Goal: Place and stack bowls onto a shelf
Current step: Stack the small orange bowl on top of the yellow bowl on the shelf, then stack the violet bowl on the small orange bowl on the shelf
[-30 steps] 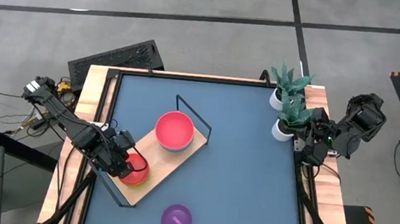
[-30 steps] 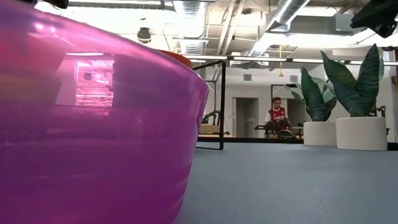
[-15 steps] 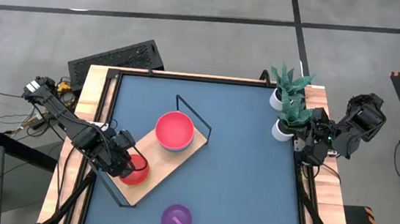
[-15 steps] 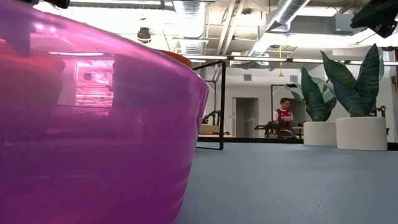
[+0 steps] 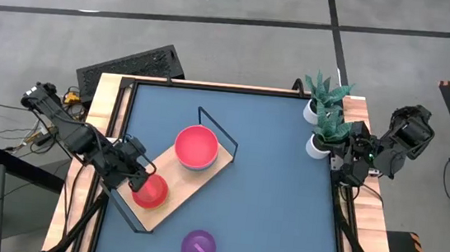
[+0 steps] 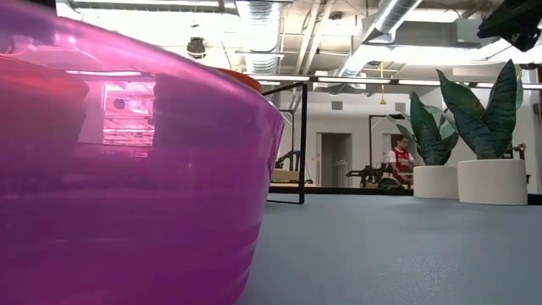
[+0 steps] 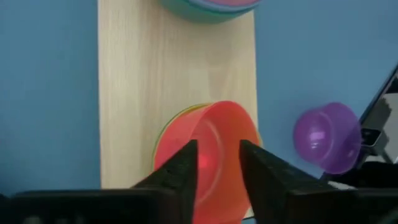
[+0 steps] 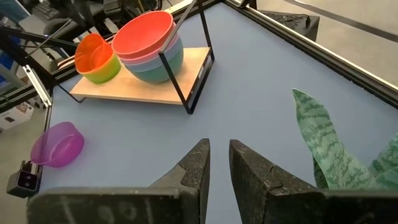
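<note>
A small red bowl (image 5: 151, 192) (image 7: 214, 127) sits nested in a yellow and a lime green bowl at the near-left end of the wooden shelf (image 5: 195, 179). My left gripper (image 5: 137, 174) (image 7: 217, 155) hovers open just above and to the left of it, touching nothing. A large red bowl (image 5: 196, 146) (image 8: 146, 34) tops a stack of pink and blue ones at the shelf's far end. A purple bowl (image 5: 198, 247) (image 7: 326, 137) stands alone on the blue tabletop near the front edge. My right gripper (image 8: 219, 150) waits at the table's right edge with a narrow gap between its fingers.
A thin black wire frame (image 5: 218, 127) stands up around the shelf's far end. Two white pots with plants (image 5: 322, 123) stand at the back right, close to my right arm. The purple bowl (image 6: 127, 169) fills the left of the low view.
My left gripper has risen and drawn back from the small red bowl toward the table's far-left corner, turning a little as it went. The bowl stays nested on the shelf and now shows in full.
</note>
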Controlling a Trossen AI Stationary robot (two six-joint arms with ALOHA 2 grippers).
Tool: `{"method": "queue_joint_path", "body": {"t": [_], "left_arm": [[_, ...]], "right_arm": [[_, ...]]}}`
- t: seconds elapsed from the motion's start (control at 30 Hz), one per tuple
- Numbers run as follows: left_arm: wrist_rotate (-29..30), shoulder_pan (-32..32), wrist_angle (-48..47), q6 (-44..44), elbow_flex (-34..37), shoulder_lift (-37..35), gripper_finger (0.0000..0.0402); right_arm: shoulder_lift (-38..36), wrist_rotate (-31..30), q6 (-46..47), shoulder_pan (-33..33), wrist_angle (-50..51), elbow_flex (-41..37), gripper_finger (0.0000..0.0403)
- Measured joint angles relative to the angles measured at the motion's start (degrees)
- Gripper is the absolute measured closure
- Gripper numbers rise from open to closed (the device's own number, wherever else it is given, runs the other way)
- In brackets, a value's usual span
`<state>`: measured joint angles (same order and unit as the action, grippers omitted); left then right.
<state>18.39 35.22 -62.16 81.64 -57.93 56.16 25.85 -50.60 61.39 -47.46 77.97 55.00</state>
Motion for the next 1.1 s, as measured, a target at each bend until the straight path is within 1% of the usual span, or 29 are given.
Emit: {"method": "queue_joint_path", "body": {"t": [0.13, 0.17, 0.2, 0.33, 0.5, 0.63, 0.8, 0.87, 0.9, 1.0, 1.1], "left_arm": [[-0.1, 0.0, -0.2, -2.3, 0.0, 0.3, 0.0375], [-0.1, 0.0, 0.0, -2.7, 0.0, 0.6, 0.0388], [-0.2, 0.0, 0.1, -3.1, 0.0, 0.9, 0.0392], [-2.5, 0.1, -0.1, -4.0, 0.5, 1.6, 0.0400], [-6.5, 0.2, 0.7, -1.5, 5.4, 1.6, 0.0401], [-6.8, 0.2, 3.8, -1.4, 8.3, 1.3, 0.0401], [-7.0, 0.2, 7.0, -1.8, 8.7, 1.0, 0.0401], [-6.3, 0.2, 10.6, -1.9, 8.7, 0.6, 0.0401], [-5.0, 0.2, 13.3, -2.0, 8.7, 0.3, 0.0401], [0.1, 0.1, 24.0, -4.1, 8.7, 0.1, 0.0401], [4.8, -0.6, 37.5, -9.7, 8.7, 1.4, 0.0400]], "right_arm": [[0.0, 0.1, 0.1, 0.0, -0.3, 0.0, 0.0314], [0.0, 0.1, 0.1, 0.0, -0.3, 0.0, 0.0314], [0.0, 0.1, 0.1, 0.0, -0.3, 0.0, 0.0314], [0.0, 0.1, 0.1, 0.0, -0.3, 0.0, 0.0314], [0.0, 0.1, 0.1, 0.0, -0.4, 0.0, 0.0314], [0.0, 0.1, 0.3, 0.0, -0.4, 0.0, 0.0314], [0.0, 0.1, 0.3, 0.0, -0.4, 0.0, 0.0314], [0.0, 0.1, 0.3, 0.0, -0.4, 0.0, 0.0314], [0.0, 0.1, 0.3, 0.0, -0.4, 0.0, 0.0314], [0.0, 0.1, 0.3, 0.0, -0.4, 0.0, 0.0314], [0.0, 0.0, 0.2, 0.0, -0.4, 0.0, 0.0314]]}}
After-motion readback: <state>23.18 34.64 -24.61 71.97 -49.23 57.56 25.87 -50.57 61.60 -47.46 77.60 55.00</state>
